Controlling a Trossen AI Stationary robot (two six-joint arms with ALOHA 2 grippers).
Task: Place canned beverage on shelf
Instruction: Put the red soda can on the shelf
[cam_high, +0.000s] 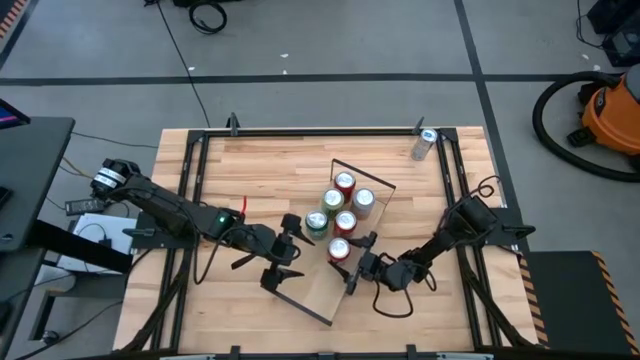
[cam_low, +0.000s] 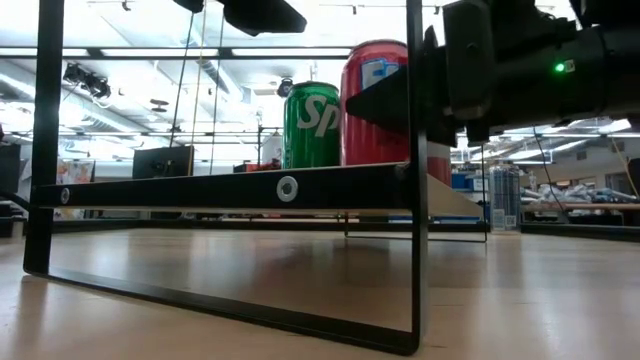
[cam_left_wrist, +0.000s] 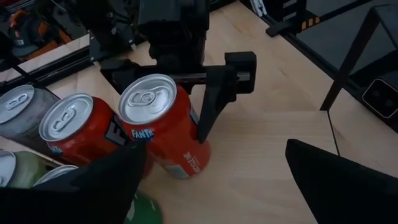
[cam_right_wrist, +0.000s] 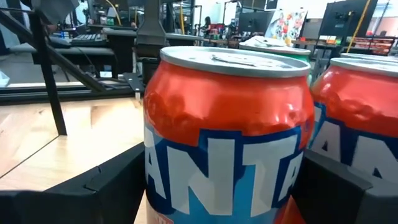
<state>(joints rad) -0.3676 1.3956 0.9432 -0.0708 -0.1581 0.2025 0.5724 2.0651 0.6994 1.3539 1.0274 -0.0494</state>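
Note:
An orange Fanta can (cam_left_wrist: 163, 124) stands upright on the shelf (cam_high: 300, 295), a light-wood board with a black wire frame, lying aslant in mid-table. My right gripper (cam_high: 348, 258) reaches in level from the table's right and is open round this can (cam_right_wrist: 224, 137). Several more cans stand on the board behind it: a second orange one (cam_left_wrist: 81, 134), a green Sprite can (cam_low: 312, 125) and a silver one. My left gripper (cam_high: 293, 250) hovers open over the board's left side, above the can, with nothing between its fingers. My right gripper is open round the orange can, one finger (cam_left_wrist: 214, 99) on each side, at about mid height. The fingers come in level from the table's right-near side. The can stays upright, its base (cam_left_wrist: 186, 169) on the shelf board.
A silver can (cam_high: 424, 143) stands at the table's far right corner by the black frame rail. The shelf's wire end frame (cam_low: 415, 200) rises at its near end. Bare board lies toward the near end of the shelf (cam_high: 305, 300). An orange vacuum (cam_high: 610, 110) stands on the floor.

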